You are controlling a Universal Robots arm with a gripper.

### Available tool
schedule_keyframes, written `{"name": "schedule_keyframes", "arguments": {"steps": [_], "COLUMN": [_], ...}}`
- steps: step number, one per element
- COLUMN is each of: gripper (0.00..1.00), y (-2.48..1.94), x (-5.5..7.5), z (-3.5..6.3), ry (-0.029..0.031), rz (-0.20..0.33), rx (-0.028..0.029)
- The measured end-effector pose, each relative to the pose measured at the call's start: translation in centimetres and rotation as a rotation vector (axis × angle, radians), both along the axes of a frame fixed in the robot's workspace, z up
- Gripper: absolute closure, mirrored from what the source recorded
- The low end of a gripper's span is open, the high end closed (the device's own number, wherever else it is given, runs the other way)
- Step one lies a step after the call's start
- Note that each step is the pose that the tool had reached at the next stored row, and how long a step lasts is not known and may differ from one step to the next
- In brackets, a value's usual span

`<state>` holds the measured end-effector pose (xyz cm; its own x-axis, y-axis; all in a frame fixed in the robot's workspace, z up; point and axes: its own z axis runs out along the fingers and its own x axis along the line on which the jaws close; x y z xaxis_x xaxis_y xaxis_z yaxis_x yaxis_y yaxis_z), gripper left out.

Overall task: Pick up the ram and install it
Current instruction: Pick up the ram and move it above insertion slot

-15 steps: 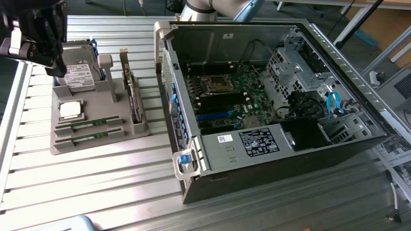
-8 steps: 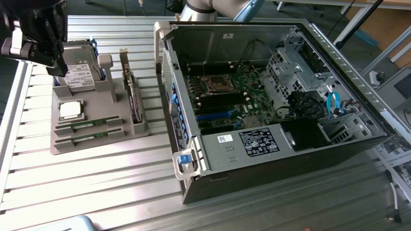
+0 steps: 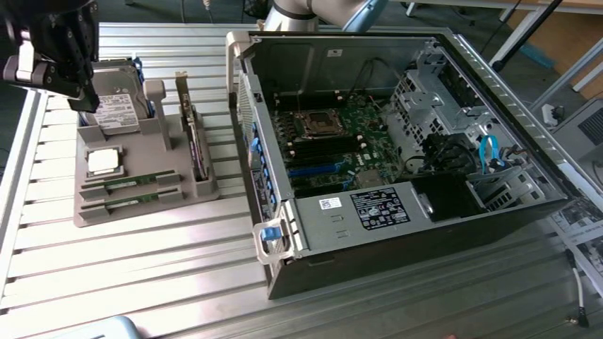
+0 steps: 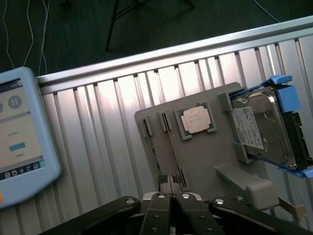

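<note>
Two green ram sticks (image 3: 127,182) lie on edge in the slots of a grey holder (image 3: 151,212) at the exterior view's left, one just nearer than the other (image 3: 127,202). My dark gripper (image 3: 83,102) hangs above the holder's far end, beside the hard drive, well apart from the sticks. In the wrist view the gripper (image 4: 171,193) is shut, its fingers pressed together with nothing between them. Below it run the ram sticks (image 4: 152,152) in the holder (image 4: 205,161).
An open computer case (image 3: 282,247) lies at the exterior view's right, its motherboard (image 3: 330,148) exposed. On the holder sit a hard drive (image 3: 118,109), a silver processor chip (image 3: 104,161) and an upright dark card (image 3: 195,138). A pale blue tablet (image 4: 19,137) rests on the slatted table.
</note>
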<state>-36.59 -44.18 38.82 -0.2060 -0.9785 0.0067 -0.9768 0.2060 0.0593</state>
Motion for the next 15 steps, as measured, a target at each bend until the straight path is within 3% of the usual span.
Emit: {"name": "schedule_keyframes", "arguments": {"steps": [15], "gripper": [0.89], "y": [0.0], "x": [0.02], "z": [0.0], "ry": [-0.0001], "rz": [0.16], "rx": [0.0]}}
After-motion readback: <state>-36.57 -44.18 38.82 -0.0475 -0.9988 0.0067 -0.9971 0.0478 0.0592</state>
